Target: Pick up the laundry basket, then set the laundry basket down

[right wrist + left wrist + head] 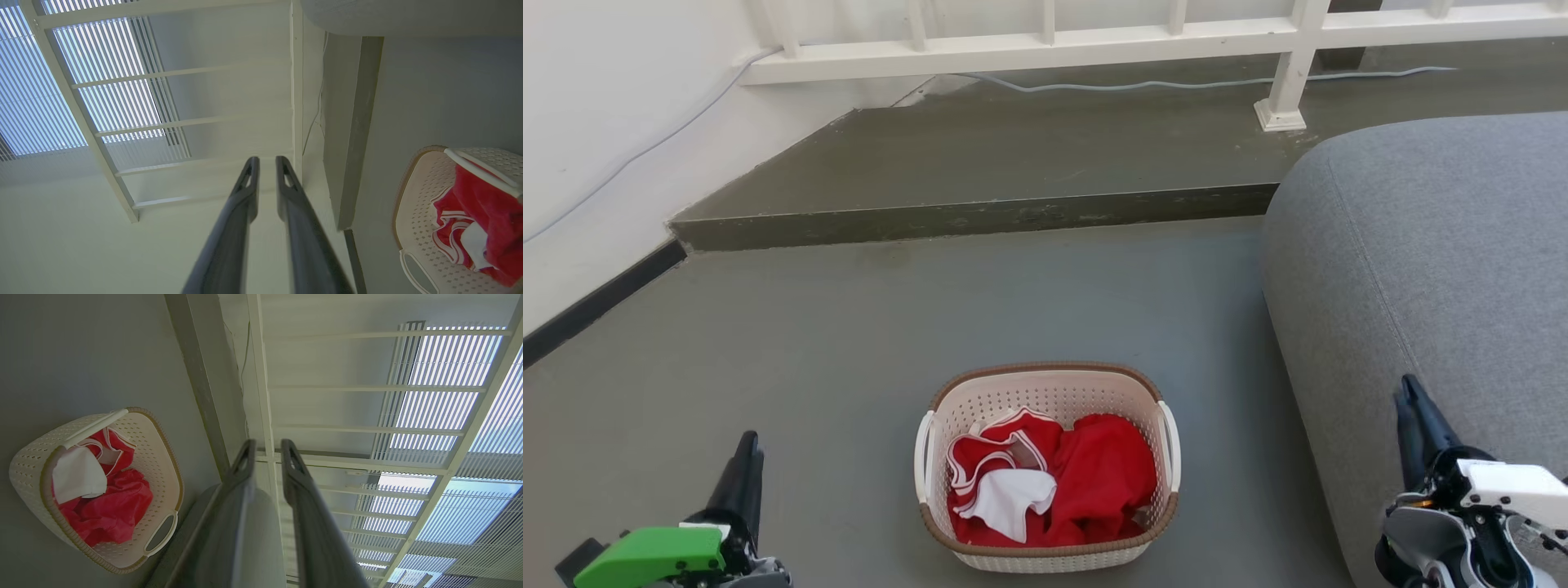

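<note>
The laundry basket (1045, 371) stands on the grey floor low in the middle of the head view. It is cream-white and perforated, with a brown rim and two white side handles, and holds red and white clothes. My left gripper (747, 441) is partly open and empty at the lower left, well to the left of the basket. My right gripper (1408, 390) is partly open and empty at the lower right, over the sofa's edge. The left wrist view has the basket (28, 465) left of my left gripper (267, 447). The right wrist view has the basket (421, 196) right of my right gripper (265, 161).
A grey sofa (1421, 261) fills the right side, close to the basket. A raised step (980, 216) crosses the floor farther ahead, with a white railing (1045, 45) and its post base (1281, 114) on it. A white wall (605, 122) runs along the left.
</note>
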Controlling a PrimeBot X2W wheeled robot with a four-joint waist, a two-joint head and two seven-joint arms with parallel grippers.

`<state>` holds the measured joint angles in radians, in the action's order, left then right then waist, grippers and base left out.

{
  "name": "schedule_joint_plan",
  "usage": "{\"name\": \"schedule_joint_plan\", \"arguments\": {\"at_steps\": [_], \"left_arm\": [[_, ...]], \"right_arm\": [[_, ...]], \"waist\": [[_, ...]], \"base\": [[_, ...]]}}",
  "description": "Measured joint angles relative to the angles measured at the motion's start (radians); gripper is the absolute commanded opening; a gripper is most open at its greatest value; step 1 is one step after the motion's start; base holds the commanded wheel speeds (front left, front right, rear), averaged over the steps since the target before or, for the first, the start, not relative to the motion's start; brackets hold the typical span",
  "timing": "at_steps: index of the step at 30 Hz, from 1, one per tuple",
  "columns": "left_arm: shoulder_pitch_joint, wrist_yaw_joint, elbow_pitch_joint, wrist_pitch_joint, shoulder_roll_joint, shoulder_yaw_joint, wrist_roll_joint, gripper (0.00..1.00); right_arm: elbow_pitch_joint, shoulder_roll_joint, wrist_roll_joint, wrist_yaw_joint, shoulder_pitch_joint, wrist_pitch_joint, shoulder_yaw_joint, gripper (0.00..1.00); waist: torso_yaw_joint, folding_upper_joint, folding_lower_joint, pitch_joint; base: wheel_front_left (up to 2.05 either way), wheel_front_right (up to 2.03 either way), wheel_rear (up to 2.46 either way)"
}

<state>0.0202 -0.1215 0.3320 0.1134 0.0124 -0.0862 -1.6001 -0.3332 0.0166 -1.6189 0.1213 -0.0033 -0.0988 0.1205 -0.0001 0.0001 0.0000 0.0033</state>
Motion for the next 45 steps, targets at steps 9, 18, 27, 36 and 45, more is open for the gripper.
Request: {"name": "schedule_joint_plan", "arguments": {"at_steps": [9, 18, 27, 36, 45], "left_arm": [[0.0, 0.0, -0.015, -0.022, 0.001, 0.016, 0.002, 1.0], [0.001, 0.0, -0.036, -0.058, 0.005, 0.034, 0.051, 1.0], [0.007, 0.0, -0.057, -0.089, 0.019, 0.067, 0.128, 1.0], [0.024, 0.0, -0.078, -0.124, 0.04, 0.099, 0.236, 1.0], [0.028, 0.0, -0.095, -0.152, 0.05, 0.109, 0.394, 1.0]], "right_arm": [[0.029, -0.001, 0.0, 0.0, 0.002, 0.01, -0.005, 1.0], [0.072, 0.001, 0.037, 0.0, -0.003, 0.03, -0.03, 1.0], [0.115, 0.016, 0.087, 0.0, -0.008, 0.062, -0.066, 1.0], [0.138, 0.066, 0.194, 0.0, -0.009, 0.105, -0.123, 1.0], [0.151, 0.109, 0.321, 0.0, -0.016, 0.143, -0.197, 1.0]], "waist": [[-0.001, 0.0, 0.0, 0.001], [-0.004, 0.0, 0.0, 0.005], [-0.008, 0.0, 0.0, 0.008], [-0.012, 0.0, 0.0, 0.012], [-0.016, 0.0, 0.0, 0.013]], "base": [[0.0, 0.0, 0.0], [0.0, 0.0, 0.0], [0.0, 0.0, 0.0], [0.0, 0.0, 0.0], [0.0, 0.0, 0.0]]}}
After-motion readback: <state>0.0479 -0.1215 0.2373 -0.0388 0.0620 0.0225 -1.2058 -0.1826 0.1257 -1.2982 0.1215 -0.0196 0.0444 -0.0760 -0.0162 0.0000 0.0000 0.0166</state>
